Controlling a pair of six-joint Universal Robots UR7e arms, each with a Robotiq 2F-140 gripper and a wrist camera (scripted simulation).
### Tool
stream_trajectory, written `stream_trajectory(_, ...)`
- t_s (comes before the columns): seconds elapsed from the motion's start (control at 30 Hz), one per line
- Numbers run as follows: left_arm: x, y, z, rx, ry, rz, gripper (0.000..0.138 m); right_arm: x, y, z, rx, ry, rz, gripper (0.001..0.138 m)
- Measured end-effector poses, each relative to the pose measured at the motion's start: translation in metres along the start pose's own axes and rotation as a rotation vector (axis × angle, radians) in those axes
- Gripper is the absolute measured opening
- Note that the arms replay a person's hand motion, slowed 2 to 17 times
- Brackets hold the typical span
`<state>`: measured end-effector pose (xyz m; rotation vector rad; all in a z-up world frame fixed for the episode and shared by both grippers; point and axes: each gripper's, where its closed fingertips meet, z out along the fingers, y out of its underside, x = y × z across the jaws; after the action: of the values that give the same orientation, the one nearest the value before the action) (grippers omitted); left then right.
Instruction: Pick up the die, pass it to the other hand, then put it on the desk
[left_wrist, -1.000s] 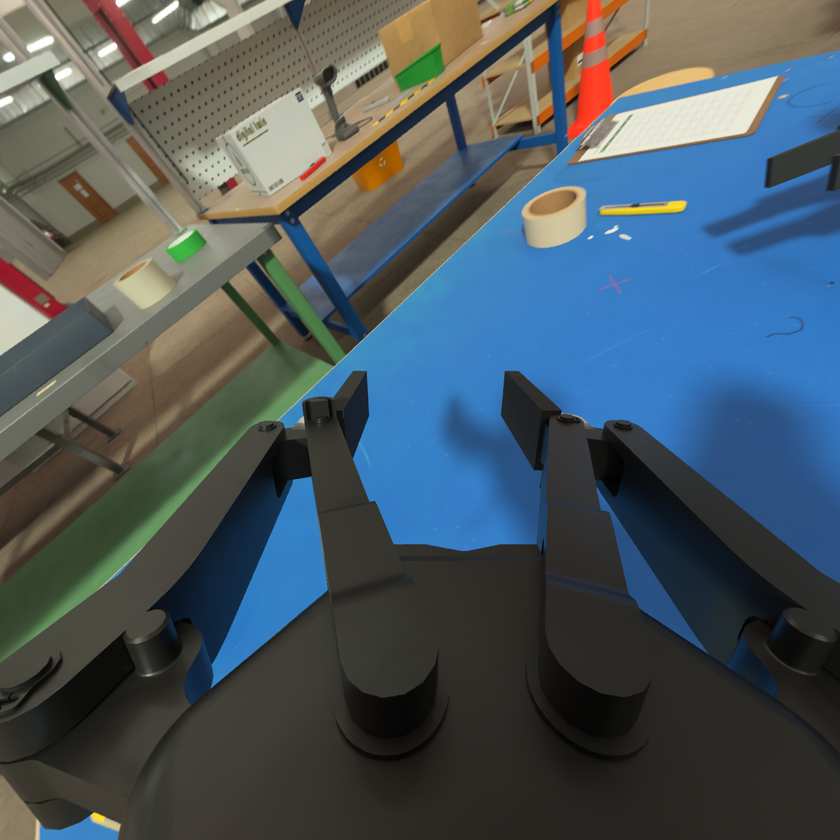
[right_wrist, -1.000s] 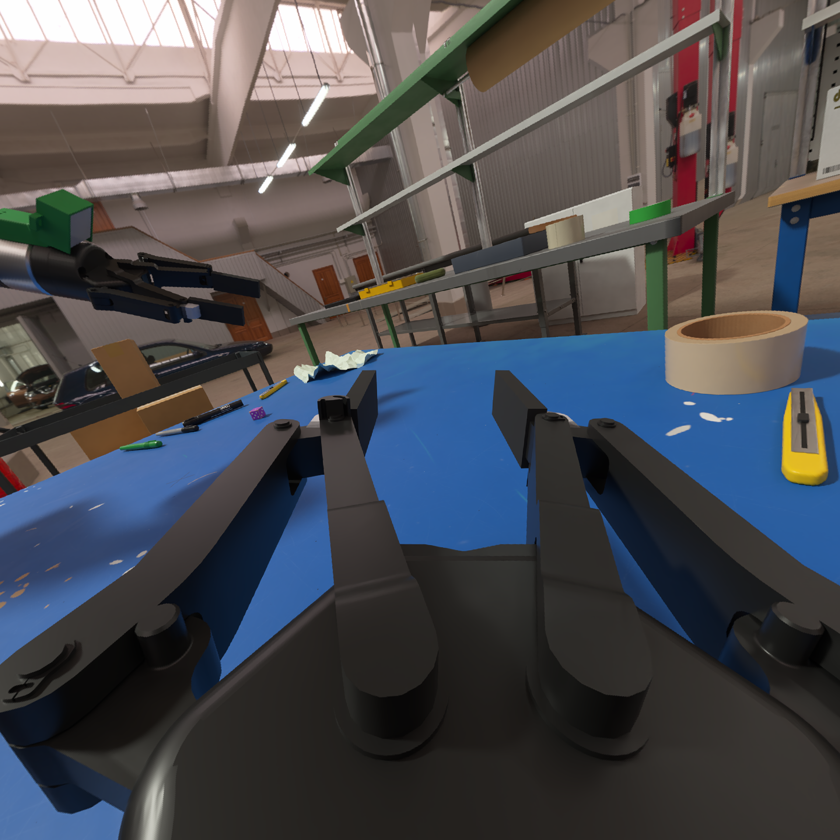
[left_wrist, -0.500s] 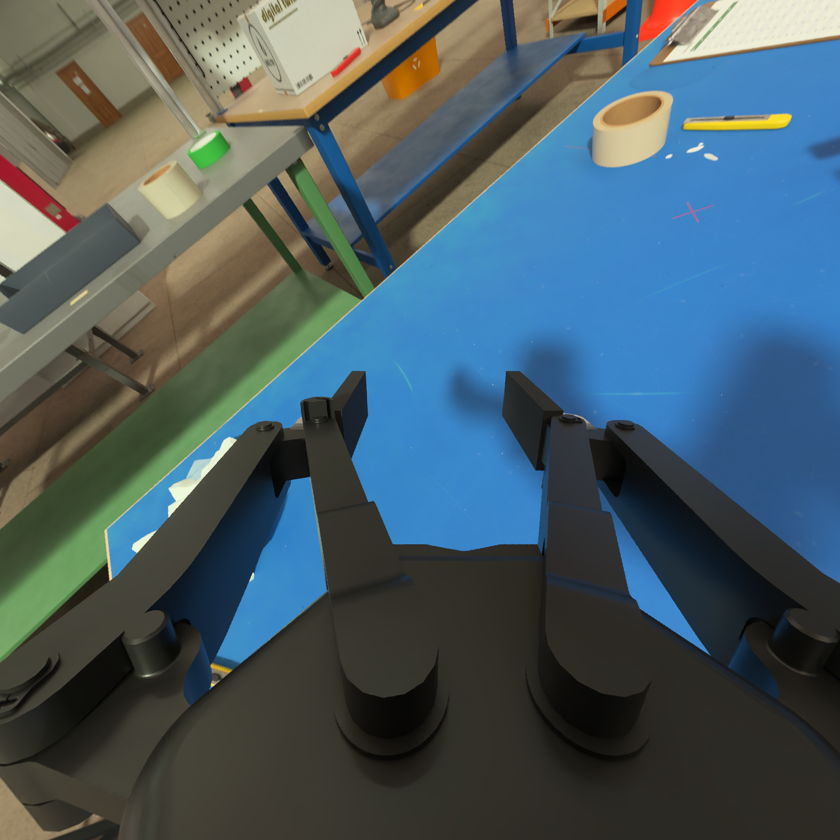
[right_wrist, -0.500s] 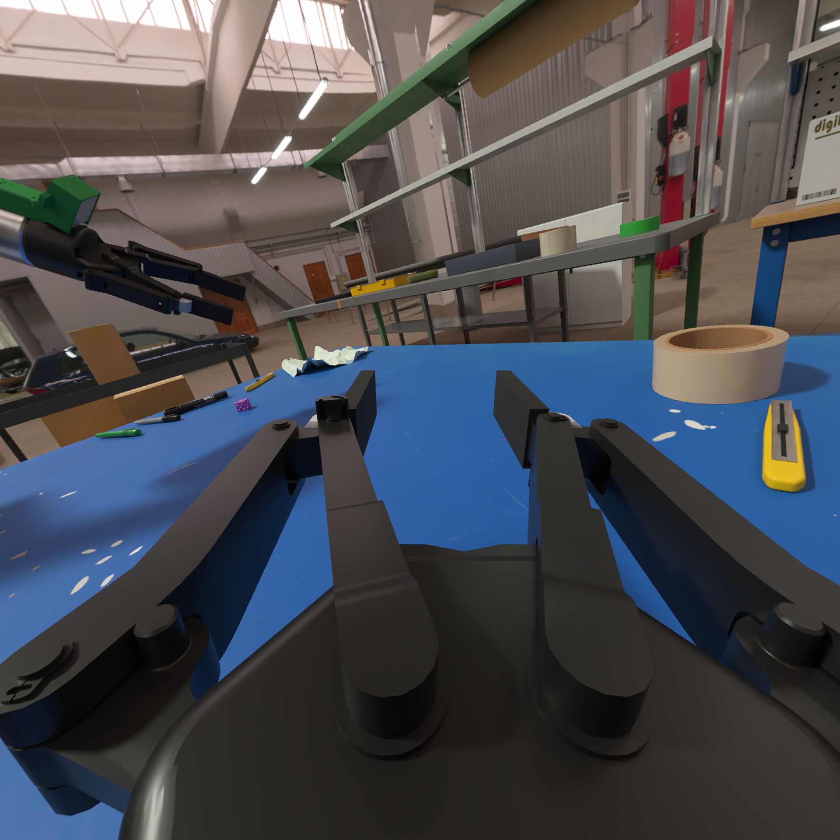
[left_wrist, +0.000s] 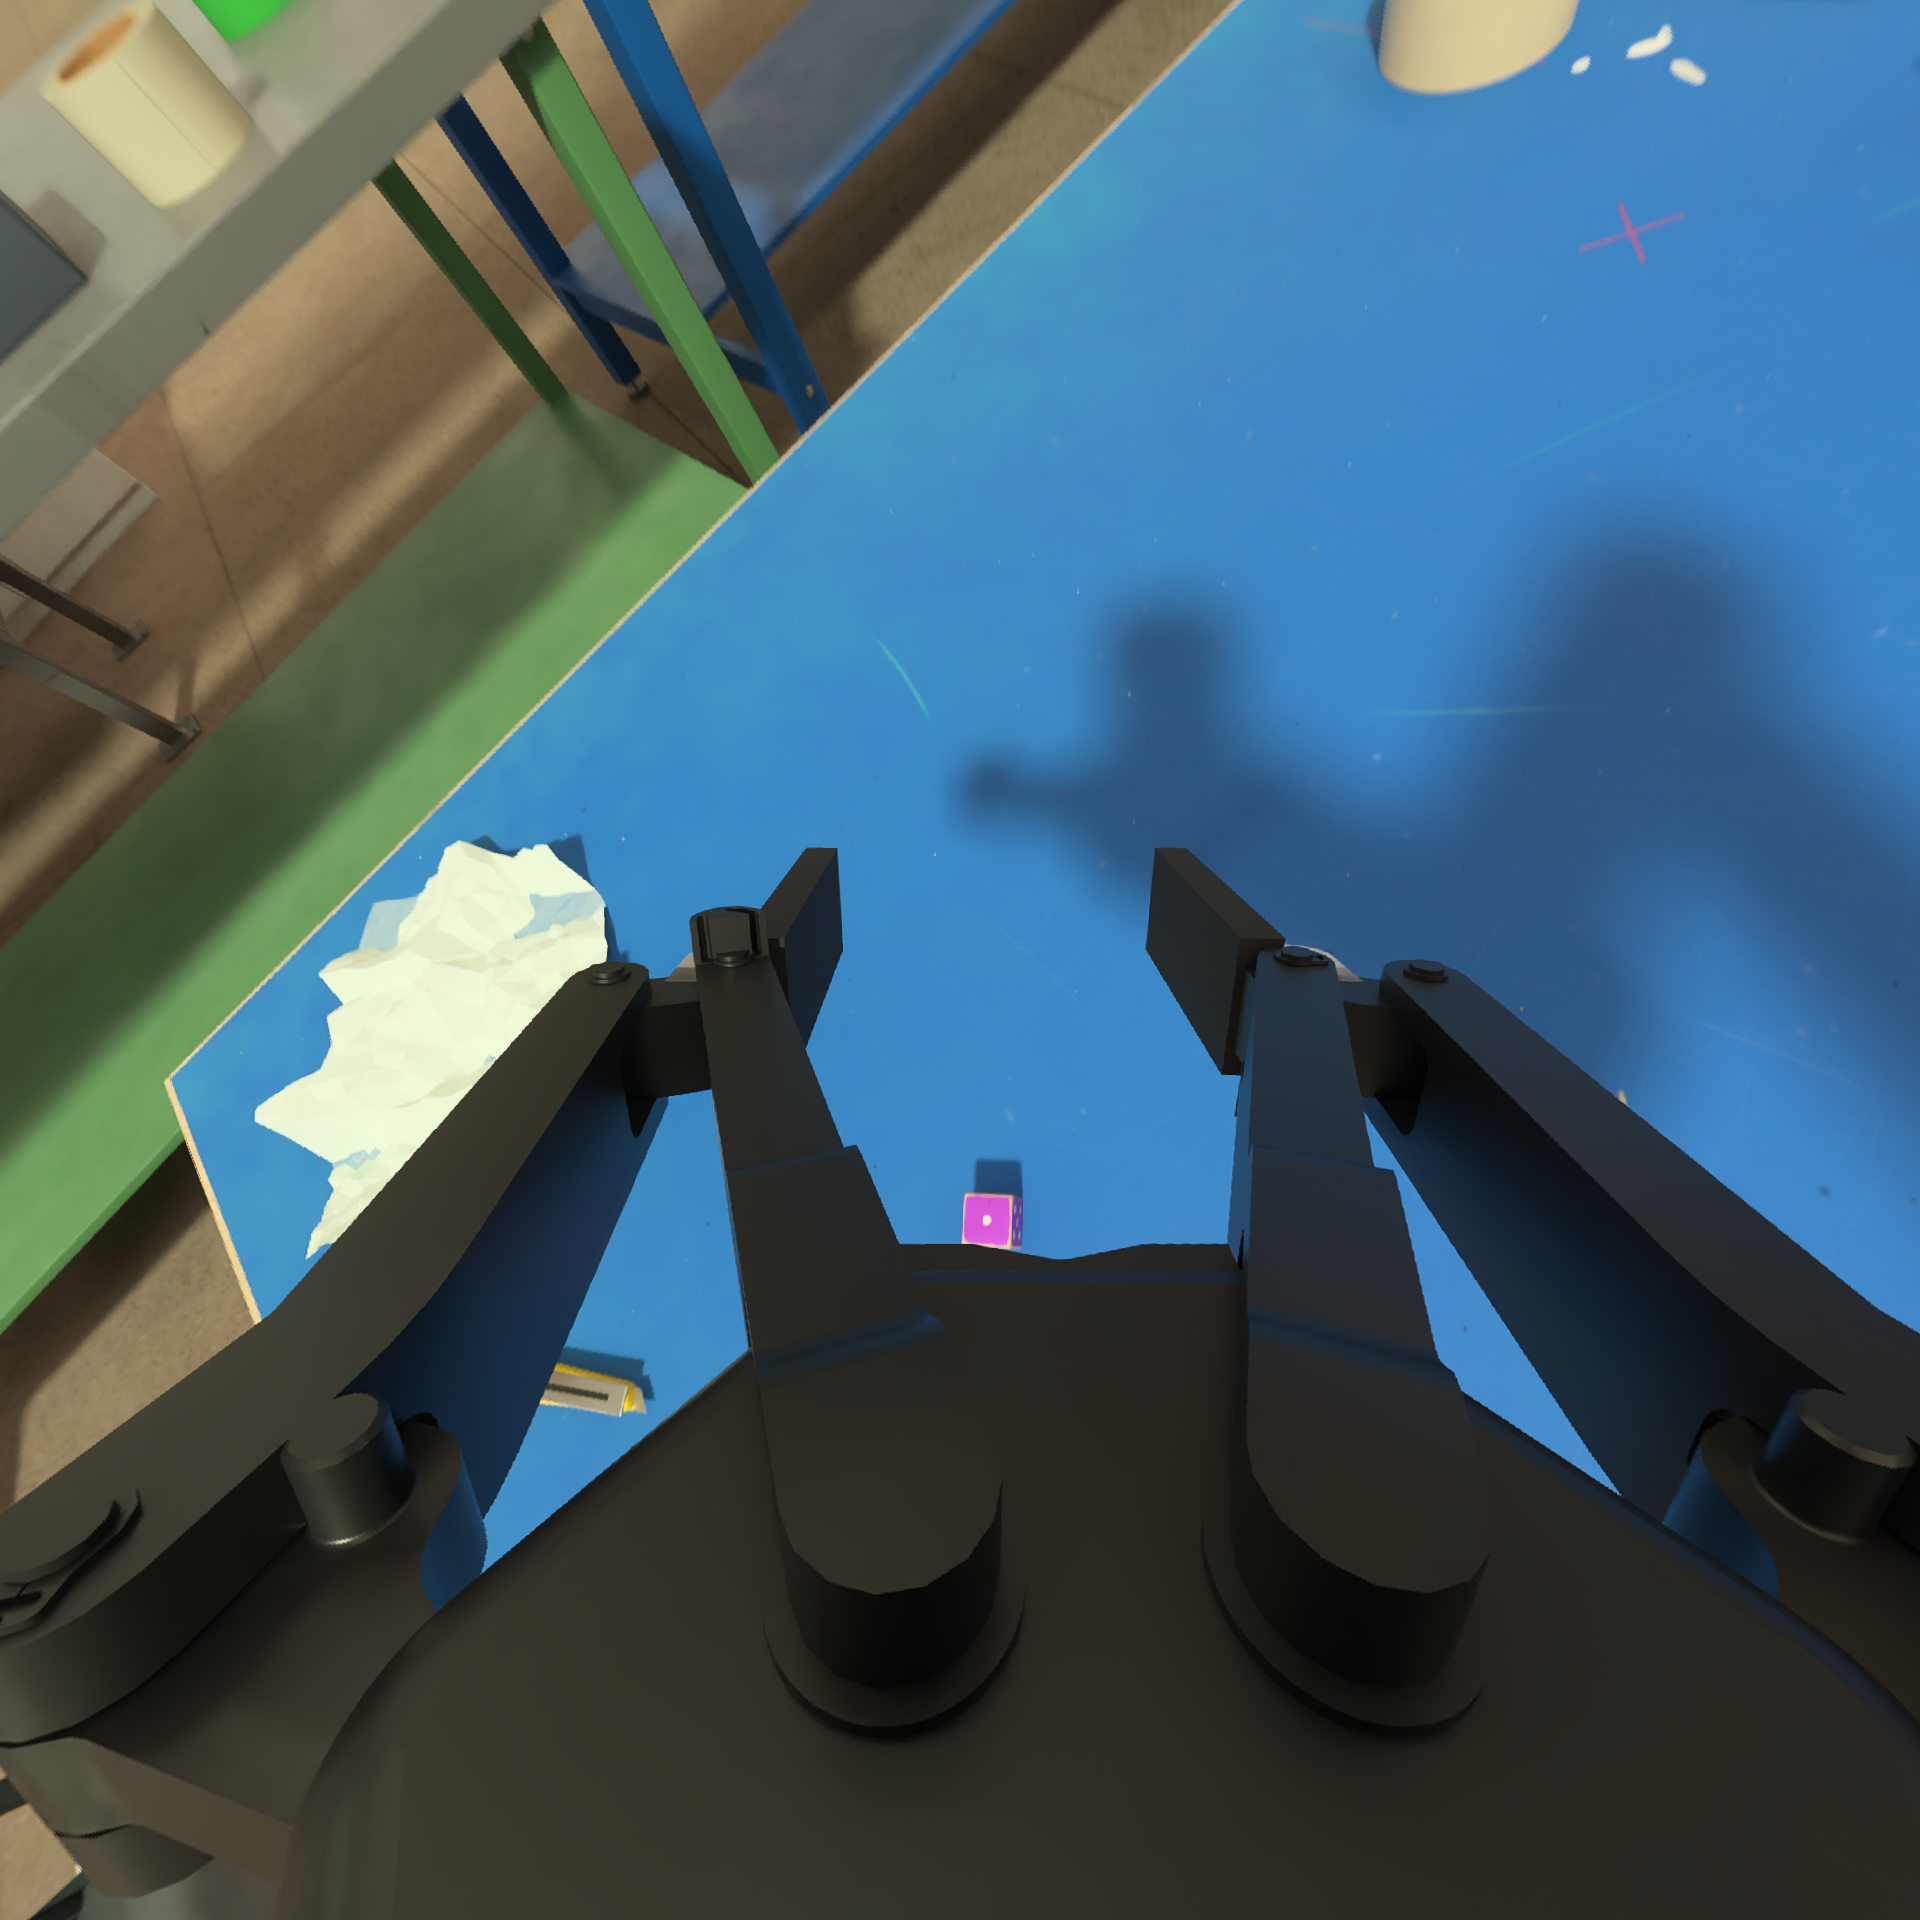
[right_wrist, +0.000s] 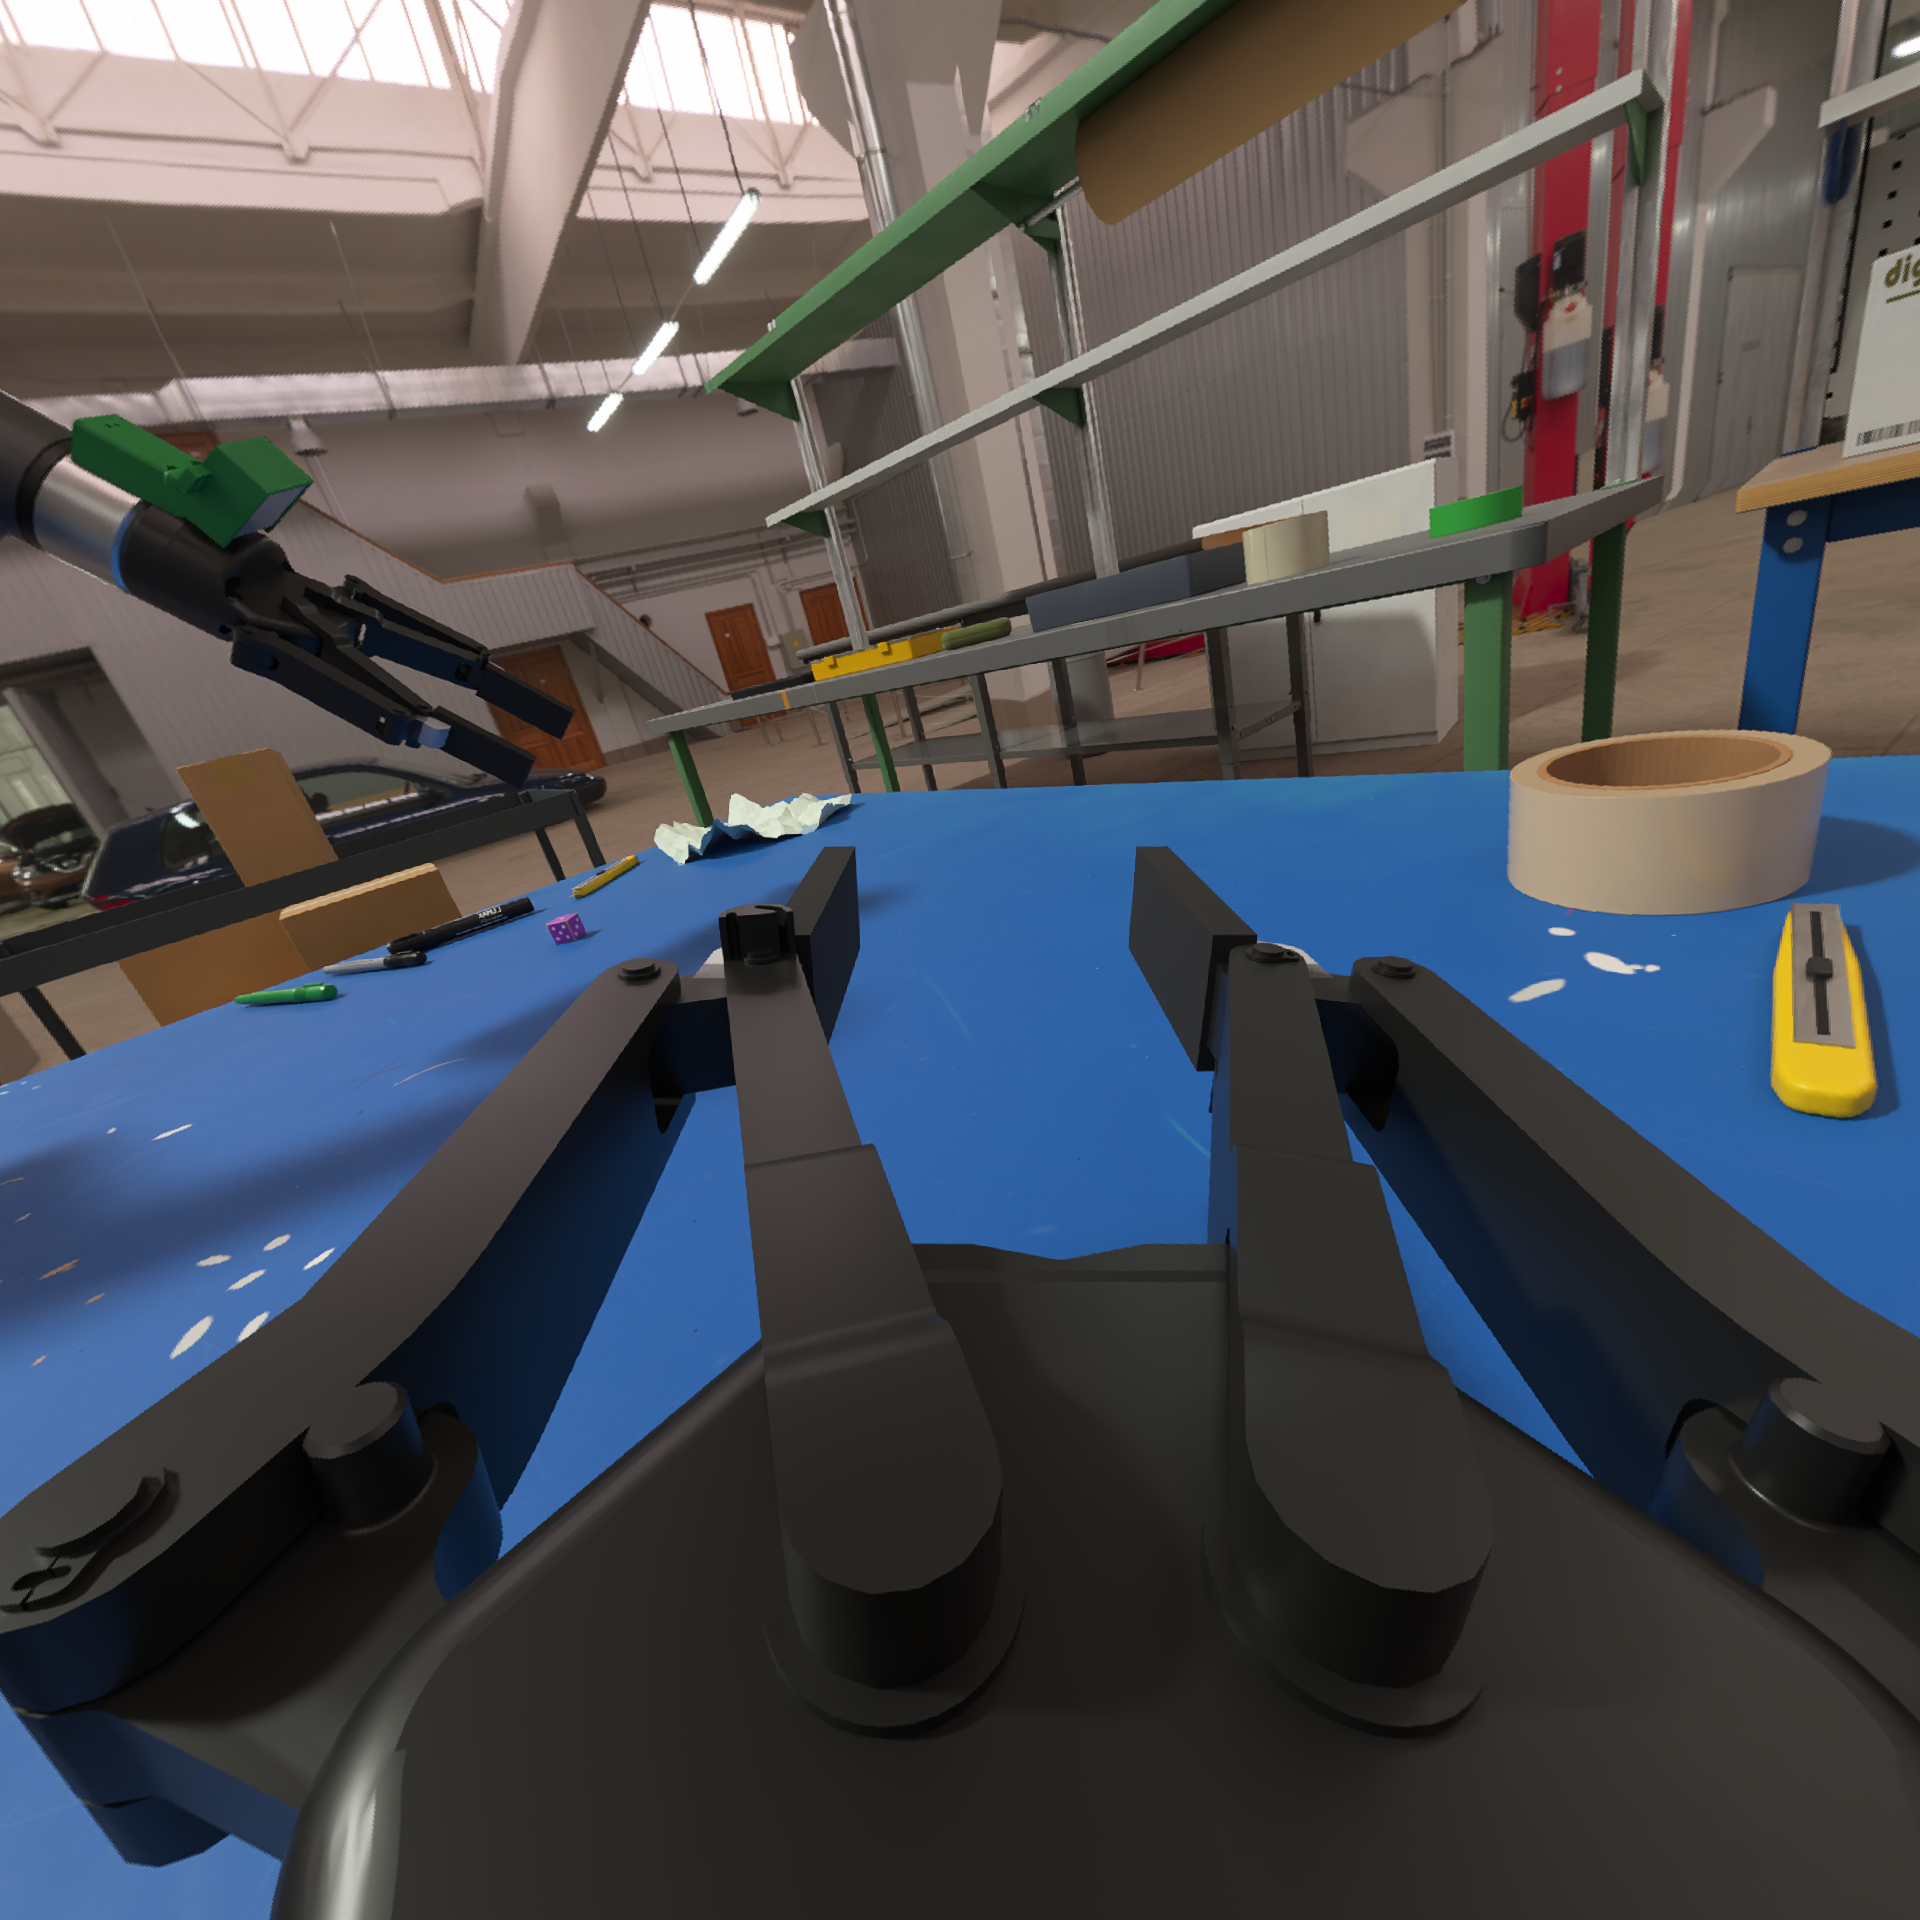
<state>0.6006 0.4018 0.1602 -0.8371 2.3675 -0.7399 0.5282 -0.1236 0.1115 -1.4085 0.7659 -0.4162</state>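
A small purple die (left_wrist: 990, 1219) with white pips lies on the blue desk (left_wrist: 1299, 499), below and between my left gripper's fingers, near the base of the view. My left gripper (left_wrist: 994, 914) is open and empty, high above the desk and tilted down. In the right wrist view the die (right_wrist: 565, 928) lies far off at the left, with the left gripper (right_wrist: 520, 727) hanging open above it. My right gripper (right_wrist: 994, 914) is open and empty, low over the desk.
Crumpled white paper (left_wrist: 436, 1008) lies at the desk's corner, close to the die. A small yellow utility knife (left_wrist: 587, 1392), black markers (right_wrist: 457, 925) and a green pen (right_wrist: 286, 995) lie nearby. A tape roll (right_wrist: 1662, 831) and yellow utility knife (right_wrist: 1823, 1013) sit right of my right gripper.
My left gripper has tilted down and pulled back toward the desk's corner, bringing the die and crumpled paper into its view. My right gripper has shifted only slightly.
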Motion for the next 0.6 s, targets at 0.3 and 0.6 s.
stream_trajectory(0.3,-0.006,0.029,0.005,-0.158,0.045,0.032,0.077,0.0,0.005,0.004,-0.02,-0.007,0.004,0.07)
stream_trajectory(0.6,-0.008,0.053,0.011,-0.321,0.093,0.04,0.074,-0.002,0.008,0.007,-0.042,-0.011,-0.009,0.07)
